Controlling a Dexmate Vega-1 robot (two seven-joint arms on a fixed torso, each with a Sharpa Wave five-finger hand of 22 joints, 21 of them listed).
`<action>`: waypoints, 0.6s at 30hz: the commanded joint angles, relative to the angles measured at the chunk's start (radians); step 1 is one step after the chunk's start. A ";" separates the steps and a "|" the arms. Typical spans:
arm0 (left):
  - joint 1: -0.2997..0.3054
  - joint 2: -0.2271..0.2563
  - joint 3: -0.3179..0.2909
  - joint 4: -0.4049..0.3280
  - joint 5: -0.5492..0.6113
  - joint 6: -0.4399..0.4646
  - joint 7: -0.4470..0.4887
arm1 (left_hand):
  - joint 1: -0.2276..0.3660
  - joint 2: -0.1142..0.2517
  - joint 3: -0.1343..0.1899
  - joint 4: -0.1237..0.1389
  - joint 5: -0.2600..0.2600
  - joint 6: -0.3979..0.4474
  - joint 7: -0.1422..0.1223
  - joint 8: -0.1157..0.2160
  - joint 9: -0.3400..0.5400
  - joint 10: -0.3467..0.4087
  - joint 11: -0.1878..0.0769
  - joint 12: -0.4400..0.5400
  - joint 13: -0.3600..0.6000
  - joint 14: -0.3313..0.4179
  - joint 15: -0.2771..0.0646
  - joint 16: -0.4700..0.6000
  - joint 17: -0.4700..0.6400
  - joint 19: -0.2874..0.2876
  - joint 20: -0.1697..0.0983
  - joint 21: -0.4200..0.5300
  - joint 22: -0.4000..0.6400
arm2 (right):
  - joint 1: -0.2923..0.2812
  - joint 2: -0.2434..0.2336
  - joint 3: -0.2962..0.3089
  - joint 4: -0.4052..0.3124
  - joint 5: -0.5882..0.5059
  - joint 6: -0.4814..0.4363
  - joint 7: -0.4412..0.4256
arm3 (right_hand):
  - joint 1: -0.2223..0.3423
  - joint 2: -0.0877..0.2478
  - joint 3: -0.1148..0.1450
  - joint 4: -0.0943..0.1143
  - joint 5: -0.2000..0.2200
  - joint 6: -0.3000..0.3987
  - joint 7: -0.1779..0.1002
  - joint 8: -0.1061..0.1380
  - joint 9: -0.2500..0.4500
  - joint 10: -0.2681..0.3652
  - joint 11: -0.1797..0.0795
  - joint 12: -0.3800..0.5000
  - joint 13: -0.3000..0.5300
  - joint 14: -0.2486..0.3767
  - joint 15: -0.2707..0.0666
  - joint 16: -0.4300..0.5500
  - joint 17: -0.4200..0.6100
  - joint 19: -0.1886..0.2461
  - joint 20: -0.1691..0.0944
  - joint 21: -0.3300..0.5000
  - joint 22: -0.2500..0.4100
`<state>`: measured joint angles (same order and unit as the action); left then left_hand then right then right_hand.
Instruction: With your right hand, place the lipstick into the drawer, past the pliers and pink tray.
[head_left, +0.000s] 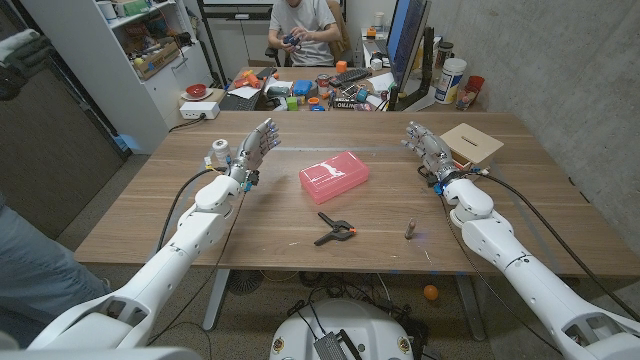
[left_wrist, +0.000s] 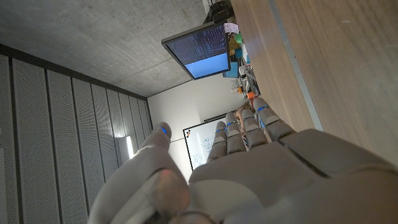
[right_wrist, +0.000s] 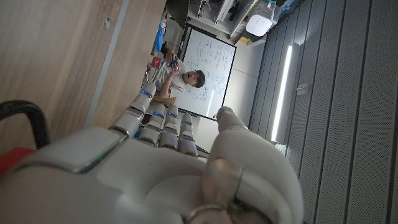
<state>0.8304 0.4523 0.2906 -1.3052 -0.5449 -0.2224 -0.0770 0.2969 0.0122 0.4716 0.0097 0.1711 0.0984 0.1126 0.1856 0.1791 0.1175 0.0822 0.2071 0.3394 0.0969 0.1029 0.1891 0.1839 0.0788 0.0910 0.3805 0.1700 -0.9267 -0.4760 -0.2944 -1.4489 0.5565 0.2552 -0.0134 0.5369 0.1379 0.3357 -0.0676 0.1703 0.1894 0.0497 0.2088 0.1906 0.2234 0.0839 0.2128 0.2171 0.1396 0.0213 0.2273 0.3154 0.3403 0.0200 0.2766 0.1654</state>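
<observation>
The small brown lipstick (head_left: 409, 230) stands upright on the table near the front, a little toward the right. Black pliers with an orange tip (head_left: 335, 229) lie left of it. Behind them sits the pink tray (head_left: 334, 177), a closed pink box. The light wooden drawer box (head_left: 471, 144) stands at the far right. My right hand (head_left: 429, 148) is raised beside the drawer box, fingers spread, holding nothing; I see its palm (right_wrist: 155, 168) in the right wrist view. My left hand (head_left: 253, 150) is raised at the left, fingers apart and empty, and its palm (left_wrist: 249, 168) is in the left wrist view.
A small white and yellow object (head_left: 218, 152) sits by my left hand. A cluttered desk with a monitor (head_left: 405, 40) and a seated person (head_left: 303, 35) lie behind the table. A person's sleeve (head_left: 20, 55) is at the far left edge.
</observation>
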 joint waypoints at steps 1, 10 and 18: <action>0.005 -0.001 -0.013 -0.002 0.008 0.007 -0.001 | 0.006 0.006 0.004 -0.008 0.006 0.010 0.003 0.006 0.003 0.008 0.002 0.002 0.001 0.002 0.002 0.004 0.004 -0.001 0.010 -0.001 0.006 | -0.074 -0.014 0.012 -0.113 -0.003 0.024 -0.038 | -0.003 0.007 0.000 -0.004 0.006 0.007 -0.008 -0.003 0.003 0.012 0.005 -0.003 -0.001 0.013 0.000 0.006 0.002 0.004 0.011 -0.007 0.005; 0.013 -0.008 -0.032 -0.001 -0.026 0.003 -0.025 | 0.005 0.008 0.004 -0.011 0.006 0.013 0.003 0.007 0.003 0.011 0.004 0.002 -0.005 0.003 0.003 0.005 0.004 0.001 0.012 -0.006 0.006 | -0.129 -0.048 0.017 -0.192 -0.034 0.042 -0.070 | -0.004 0.008 -0.001 -0.007 0.007 0.013 -0.016 -0.002 0.003 0.026 0.003 0.001 -0.004 0.030 -0.004 0.011 -0.003 0.010 0.015 -0.011 0.005; 0.015 -0.004 -0.034 -0.009 -0.022 0.003 -0.023 | 0.004 0.009 0.004 -0.014 0.006 0.014 0.002 0.007 0.003 0.013 0.003 0.003 -0.009 0.006 0.002 0.006 0.004 0.002 0.013 -0.008 0.006 | -0.211 -0.124 0.038 -0.324 -0.089 0.020 -0.127 | 0.001 0.011 0.000 -0.013 0.008 0.013 -0.024 -0.003 0.003 0.033 0.003 0.001 -0.007 0.042 -0.001 0.013 -0.007 0.021 0.012 -0.012 0.005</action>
<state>0.8409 0.4467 0.2649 -1.3068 -0.5561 -0.2195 -0.0920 0.2969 0.0122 0.4716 0.0012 0.1711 0.1093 0.1125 0.1855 0.1790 0.1229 0.0873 0.2071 0.3292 0.0968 0.1029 0.1891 0.1838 0.0811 0.0979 0.3734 0.1748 -1.0201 -0.5091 -0.2819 -1.5912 0.5158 0.2823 -0.0851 0.5321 0.1427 0.3316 -0.0720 0.1740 0.2001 0.0318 0.2088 0.1907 0.2413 0.0876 0.2128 0.2089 0.1683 0.0177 0.2349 0.3080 0.3457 0.0327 0.2661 0.1653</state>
